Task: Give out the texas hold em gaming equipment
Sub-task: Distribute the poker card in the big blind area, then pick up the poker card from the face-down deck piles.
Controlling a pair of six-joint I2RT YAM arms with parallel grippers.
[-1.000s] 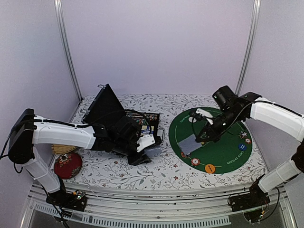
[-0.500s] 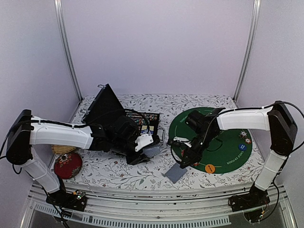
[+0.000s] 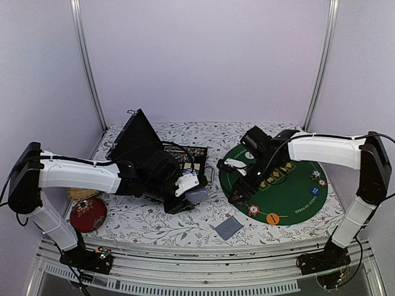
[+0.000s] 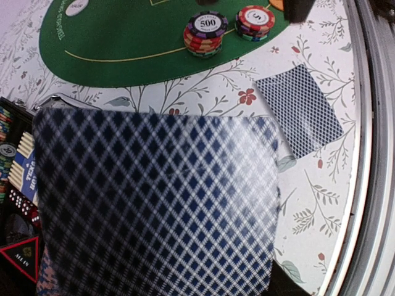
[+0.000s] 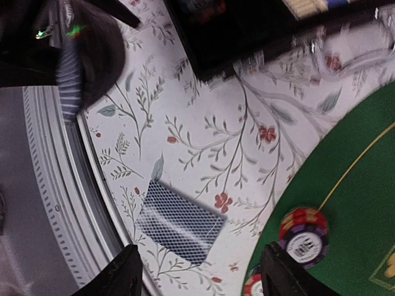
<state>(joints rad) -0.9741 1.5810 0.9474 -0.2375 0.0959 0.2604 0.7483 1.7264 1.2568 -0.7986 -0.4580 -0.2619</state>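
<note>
One card (image 3: pixel 229 227) lies face down on the counter (image 3: pixel 154 225) just off the mat (image 3: pixel 290 197), seemingly a dealt hand. Right pincer (image 5: pixel 203 271) hangs released over the mat's edge. Left pincer (image 3: pixel 191 191) grips the deck (image 4: pixel 154 203) as supply.

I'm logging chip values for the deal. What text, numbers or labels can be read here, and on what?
"500": top chip of the striped stack at the edge of the green mat.
"5", it seems: red chip stack beside it.
White print on the mat: too blurred to read.
Labels in the black case: too small to read.
Playing cards: patterned backs, no text.
</note>
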